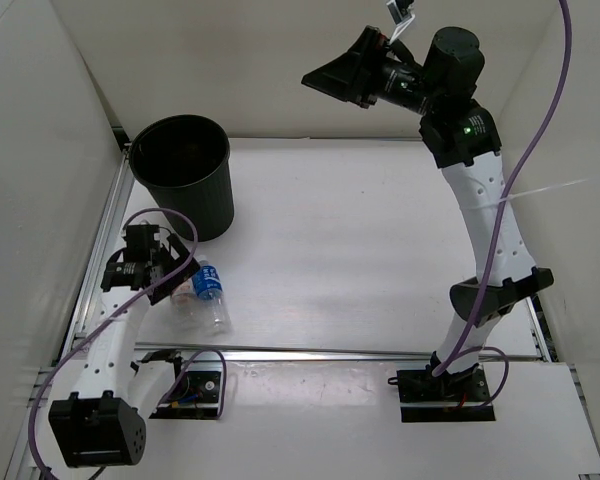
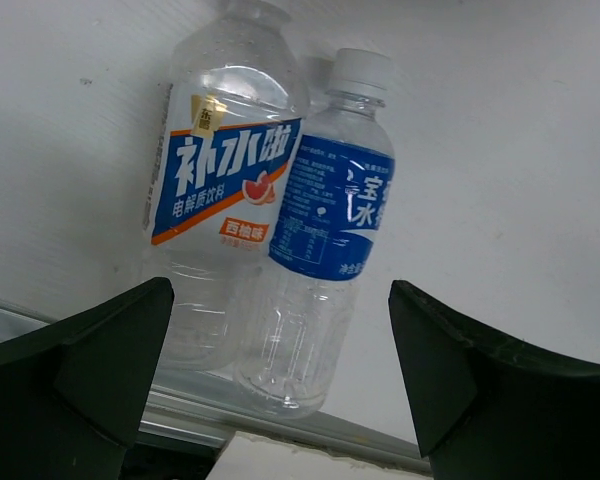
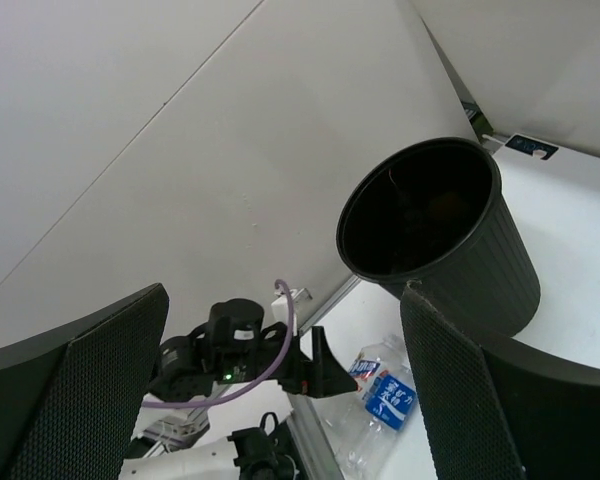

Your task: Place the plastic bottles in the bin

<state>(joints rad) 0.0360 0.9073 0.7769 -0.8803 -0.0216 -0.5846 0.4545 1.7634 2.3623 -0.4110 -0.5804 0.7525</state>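
Observation:
Two plastic bottles lie side by side on the white table near its front left edge. One is clear with a blue label and a white cap (image 2: 330, 210) (image 1: 210, 287). The other is clear with a blue, white and orange label (image 2: 225, 180) (image 1: 186, 293). Both also show in the right wrist view (image 3: 385, 400). My left gripper (image 2: 280, 370) (image 1: 185, 258) is open and empty, hovering over the bottles. The black bin (image 1: 200, 205) (image 3: 505, 260) stands upright behind it. My right gripper (image 1: 320, 80) (image 3: 280, 390) is open and empty, raised high at the back. No other bottles are in view.
White walls enclose the table (image 1: 360, 250) on three sides. A metal rail (image 2: 310, 425) runs along the front edge just beside the bottles' bases. A purple cable (image 1: 170, 285) loops by the left gripper.

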